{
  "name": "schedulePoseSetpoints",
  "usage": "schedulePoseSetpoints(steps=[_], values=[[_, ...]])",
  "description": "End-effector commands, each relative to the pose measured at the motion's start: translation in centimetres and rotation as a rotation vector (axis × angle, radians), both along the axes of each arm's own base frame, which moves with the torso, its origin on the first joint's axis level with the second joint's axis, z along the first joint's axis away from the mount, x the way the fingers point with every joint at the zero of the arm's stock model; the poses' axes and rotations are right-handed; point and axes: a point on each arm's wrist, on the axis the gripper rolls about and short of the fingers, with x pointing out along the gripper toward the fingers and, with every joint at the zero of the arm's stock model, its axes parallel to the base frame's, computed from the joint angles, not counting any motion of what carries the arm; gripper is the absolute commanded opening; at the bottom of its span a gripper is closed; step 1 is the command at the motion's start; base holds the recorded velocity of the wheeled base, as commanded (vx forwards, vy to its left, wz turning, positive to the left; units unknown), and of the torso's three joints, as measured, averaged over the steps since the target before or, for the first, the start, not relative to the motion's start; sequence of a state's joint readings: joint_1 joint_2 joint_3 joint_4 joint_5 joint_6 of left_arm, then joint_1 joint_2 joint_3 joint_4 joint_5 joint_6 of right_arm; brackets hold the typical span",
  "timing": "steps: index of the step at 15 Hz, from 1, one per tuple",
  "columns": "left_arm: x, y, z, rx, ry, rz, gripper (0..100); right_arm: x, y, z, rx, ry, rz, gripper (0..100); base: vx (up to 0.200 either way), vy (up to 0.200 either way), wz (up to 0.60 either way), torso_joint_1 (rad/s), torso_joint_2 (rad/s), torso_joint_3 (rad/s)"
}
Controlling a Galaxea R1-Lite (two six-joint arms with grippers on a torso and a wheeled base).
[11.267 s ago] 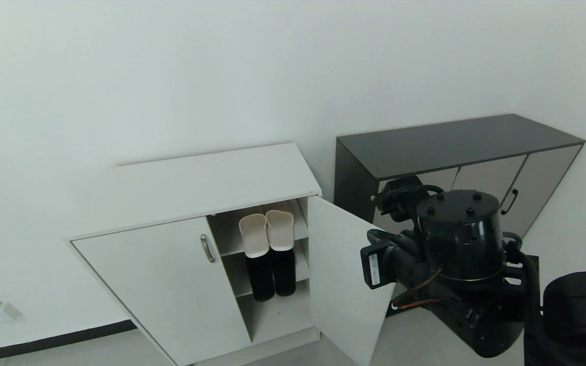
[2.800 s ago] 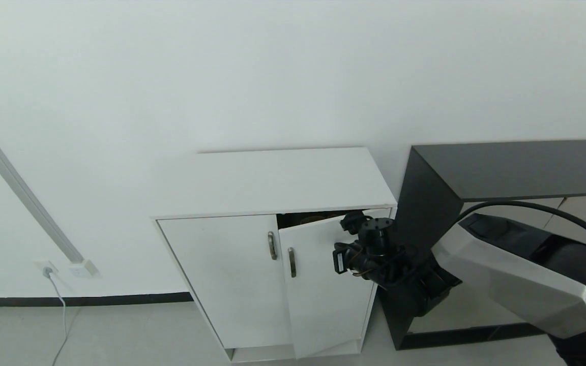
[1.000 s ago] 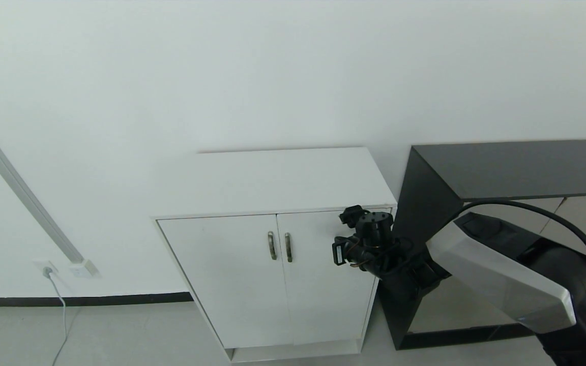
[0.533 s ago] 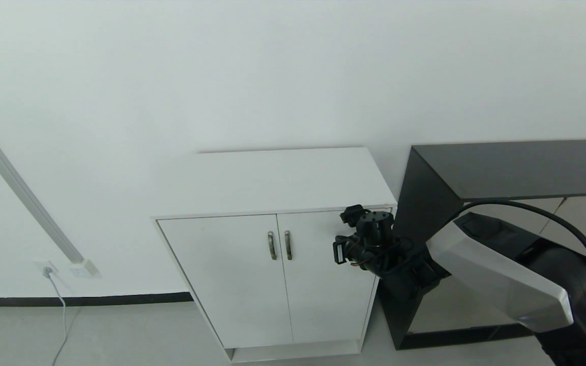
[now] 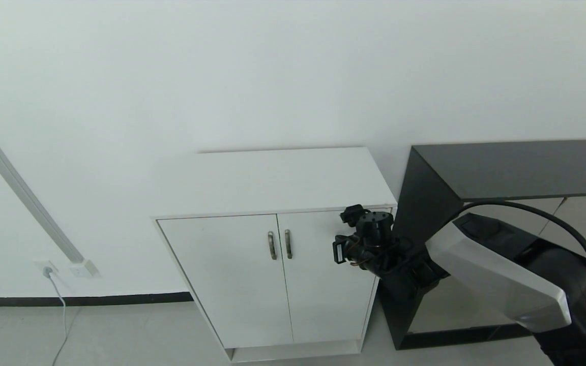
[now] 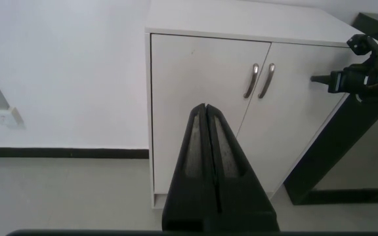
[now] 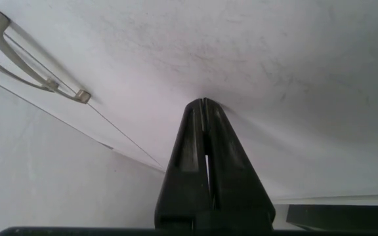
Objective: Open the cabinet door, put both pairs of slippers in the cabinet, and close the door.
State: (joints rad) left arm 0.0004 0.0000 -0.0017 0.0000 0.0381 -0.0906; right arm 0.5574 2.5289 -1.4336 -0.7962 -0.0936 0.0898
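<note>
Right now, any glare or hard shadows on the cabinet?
Head view: white two-door cabinet evenly lit, no glare; fronts of the black sideboard mirror the floor. Left wrist view: soft, even light behind the shut left fingers. Right wrist view: faint shadow on the door around the shut right fingers.

The pale floor [image 5: 120,340] bears the white cabinet [image 5: 272,178] (fully closed) and, just beside it on the right, a dark sideboard [image 5: 517,168].
</note>
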Motion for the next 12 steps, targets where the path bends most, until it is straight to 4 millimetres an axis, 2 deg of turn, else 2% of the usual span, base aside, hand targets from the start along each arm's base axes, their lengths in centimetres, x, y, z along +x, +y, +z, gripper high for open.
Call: schedulePoseSetpoints(steps=[1, 4, 5, 7, 9, 12], values=[[0.0, 0.0, 0.0, -0.001, 0.000, 0.001, 0, -1.2, -0.2, 0.9, -0.001, 0.005, 0.010, 0, 0.000, 0.000, 0.00, 0.000, 0.00, 0.000], [0.0, 0.0, 0.0, -0.001, 0.000, 0.001, 0, -3.7, -0.3, 3.3, 0.016, -0.037, 0.017, 0, 0.000, 0.000, 0.00, 0.000, 0.00, 0.000], [0.0, 0.0, 0.0, -0.001, 0.000, 0.000, 0, -5.3, -1.1, 4.8, 0.015, -0.045, 0.006, 0, 0.000, 0.000, 0.00, 0.000, 0.00, 0.000], [0.0, 0.0, 0.0, -0.001, 0.000, 0.000, 0, -6.6, -2.0, 5.8, 0.007, -0.040, -0.017, 0, 0.000, 0.000, 0.00, 0.000, 0.00, 0.000], [0.0, 0.0, 0.0, -0.001, 0.000, 0.000, 0, -8.2, -3.9, 7.2, -0.006, -0.042, -0.087, 0, 0.000, 0.000, 0.00, 0.000, 0.00, 0.000], [0.0, 0.0, 0.0, -0.001, 0.002, 0.003, 0, -10.4, -6.8, 8.3, -0.017, -0.063, -0.163, 0, 0.000, 0.000, 0.00, 0.000, 0.00, 0.000]])
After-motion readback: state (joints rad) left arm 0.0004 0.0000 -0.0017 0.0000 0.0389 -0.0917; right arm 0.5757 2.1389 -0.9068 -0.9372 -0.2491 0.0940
